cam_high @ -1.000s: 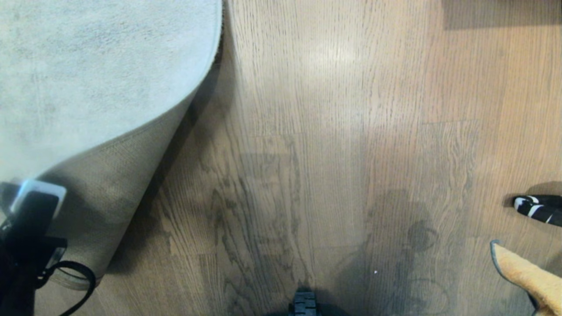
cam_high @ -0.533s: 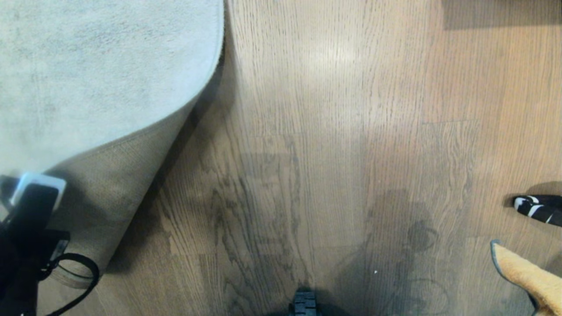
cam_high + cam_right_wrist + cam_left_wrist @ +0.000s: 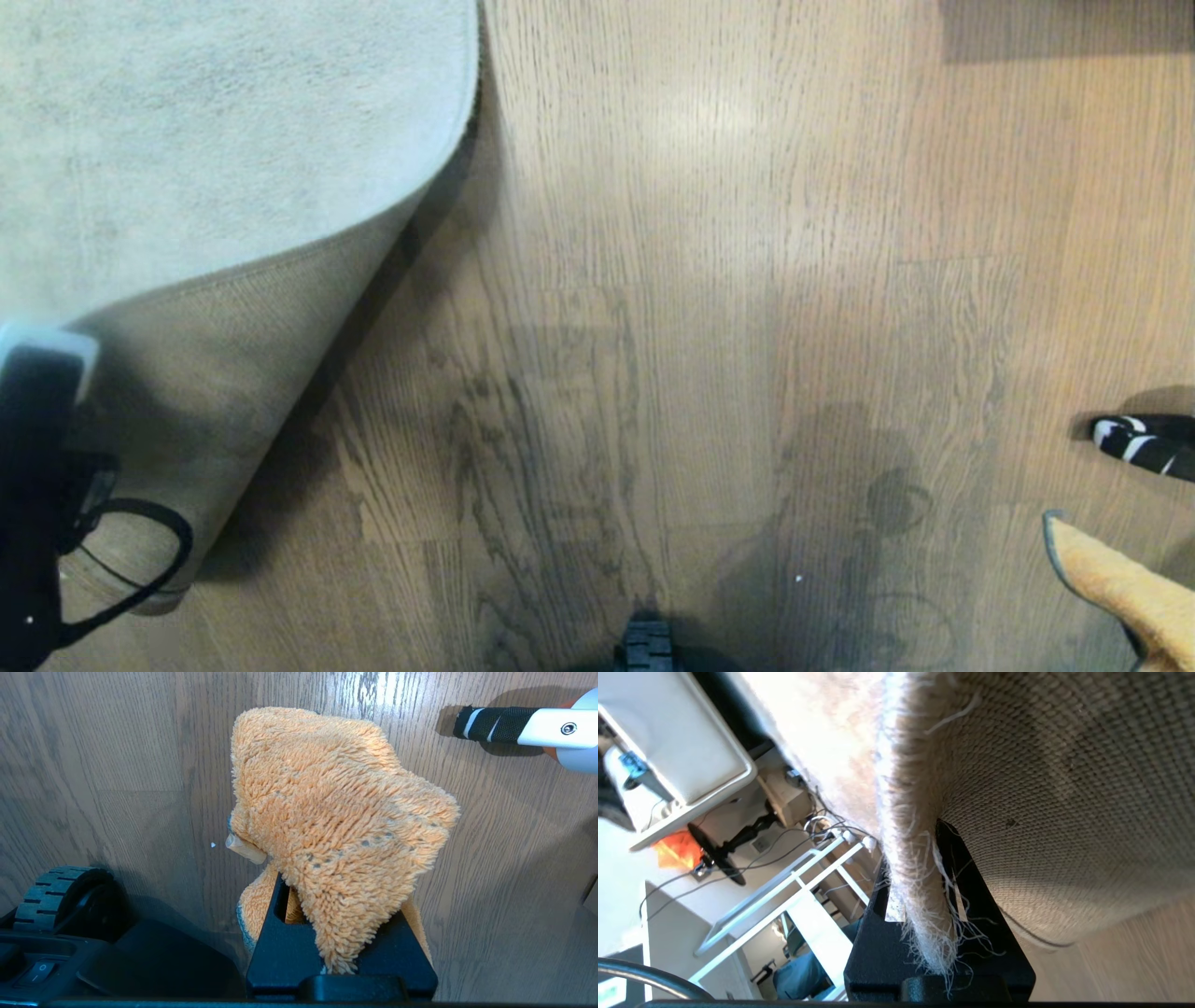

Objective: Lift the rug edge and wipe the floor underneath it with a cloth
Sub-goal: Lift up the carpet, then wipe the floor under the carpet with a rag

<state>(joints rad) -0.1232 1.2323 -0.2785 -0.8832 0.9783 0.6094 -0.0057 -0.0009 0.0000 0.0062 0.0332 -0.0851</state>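
Note:
The pale grey rug [image 3: 187, 140] fills the upper left of the head view, its corner lifted and folded back so the tan woven backing [image 3: 215, 373] faces up. My left gripper [image 3: 915, 854] is shut on the rug's frayed edge [image 3: 920, 896]; its arm [image 3: 33, 467] shows at the far left. Brown wood-grain floor [image 3: 700, 280] lies bare beside the fold. The orange fuzzy cloth [image 3: 336, 812] bunches over my right gripper [image 3: 336, 905], which is shut on it above the floor. A corner of the cloth [image 3: 1120, 588] hangs at the lower right.
A black-and-white striped handle [image 3: 1144, 443] lies on the floor at the right, close to the cloth [image 3: 509, 723]. My base's wheel [image 3: 60, 896] and a black part [image 3: 647, 649] sit near the bottom edge. White-framed furniture and cables [image 3: 784, 868] stand beyond the rug.
My left arm has shifted left and further away with the rug edge, pulling the fold back a little more. The right arm and the cloth have not moved.

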